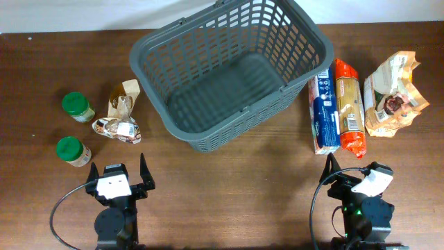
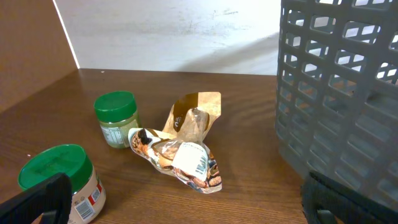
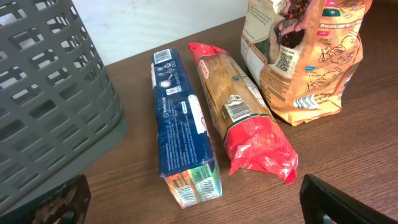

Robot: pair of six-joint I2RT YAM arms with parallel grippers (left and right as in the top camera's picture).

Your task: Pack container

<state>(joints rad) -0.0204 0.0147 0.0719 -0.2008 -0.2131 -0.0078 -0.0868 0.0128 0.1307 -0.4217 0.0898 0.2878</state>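
Note:
The dark grey basket (image 1: 305, 35) stands at the back middle of the table with nothing in it; it also shows in the left wrist view (image 2: 336, 93) and the right wrist view (image 3: 43, 93). My left gripper (image 1: 119, 173) is open and empty near the front left, in front of two green-lidded jars (image 1: 78, 106) (image 1: 73, 150) and two crumpled snack bags (image 1: 119, 128) (image 1: 125, 94). My right gripper (image 1: 355, 173) is open and empty at the front right, just short of a blue packet (image 3: 183, 127) and a red-ended pasta packet (image 3: 239, 118).
A tan printed bag (image 1: 394, 94) lies at the far right, also in the right wrist view (image 3: 305, 56). The near jar (image 2: 59, 180) stands close to my left finger. A white wall edge runs along the table's back.

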